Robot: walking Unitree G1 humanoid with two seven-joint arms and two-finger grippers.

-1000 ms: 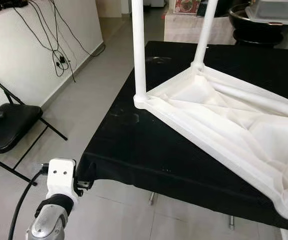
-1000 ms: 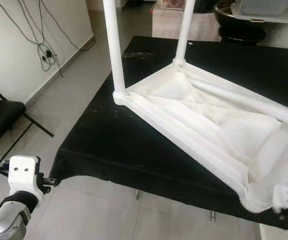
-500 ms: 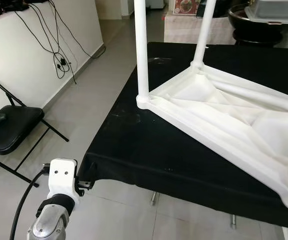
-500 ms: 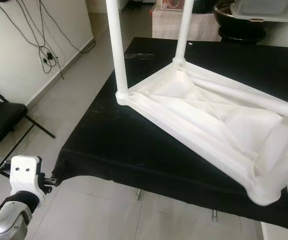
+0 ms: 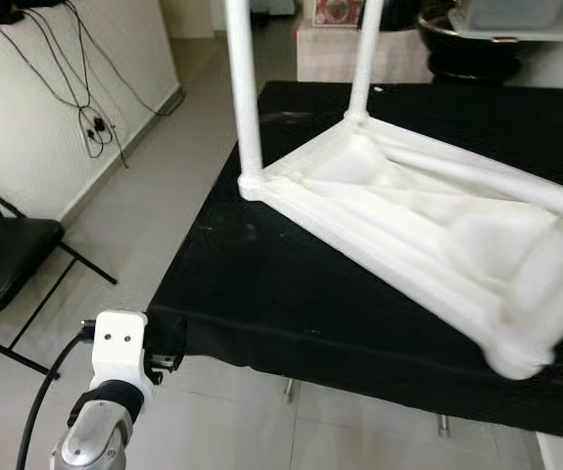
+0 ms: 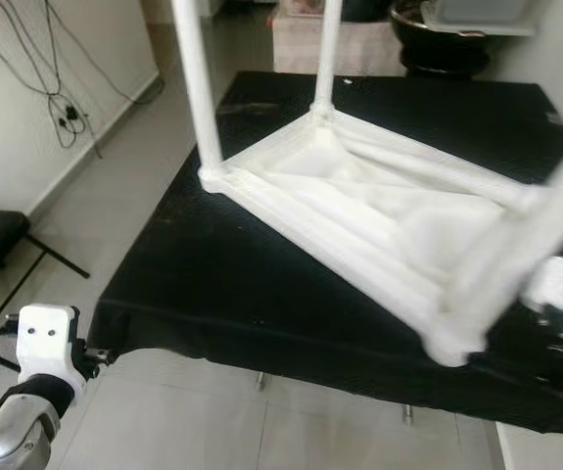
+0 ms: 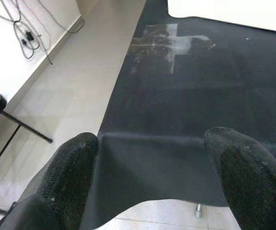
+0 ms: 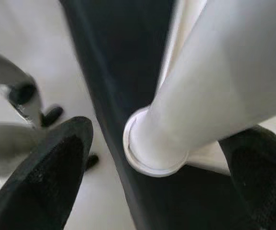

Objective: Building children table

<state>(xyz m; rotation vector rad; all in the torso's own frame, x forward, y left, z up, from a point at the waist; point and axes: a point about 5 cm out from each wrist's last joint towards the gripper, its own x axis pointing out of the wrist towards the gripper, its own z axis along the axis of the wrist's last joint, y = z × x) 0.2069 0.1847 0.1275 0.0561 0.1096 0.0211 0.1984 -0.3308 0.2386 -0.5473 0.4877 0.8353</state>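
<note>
- Your left hand [image 5: 168, 360] hangs idle just off the bench's near left corner. In the left wrist view its fingers [image 7: 70, 175] stand wide apart with nothing between them.
- Your right hand [image 6: 560, 338] sits at the bench's near right edge, beside the nearest corner of the children table [image 5: 428, 225]. In the right wrist view a white leg [image 8: 210, 91] lies between the two fingers [image 8: 56, 172]. Contact is not clearly shown, so you cannot take a firm grip as confirmed.
- The bench [image 5: 291, 294] is covered in black cloth. The children table rests upside down on it, underside up and tilted.
- Change noted: a second ago the near right corner's leg leaned lower to the right. That leg [image 6: 531, 220] now rises steeply from that corner socket, blurred by motion.
- Judgement: you are mid-way through fitting this leg. Seating is unverified, and the blur suggests it is not yet settled.
- At the bench's far side, two fitted legs [image 5: 242, 93] stand upright in the table's far corners.
- Beyond the bench's left edge, a black folding chair [image 5: 2, 274] stands on the floor, with cables [image 5: 90, 108] hanging on the wall behind it.
</note>
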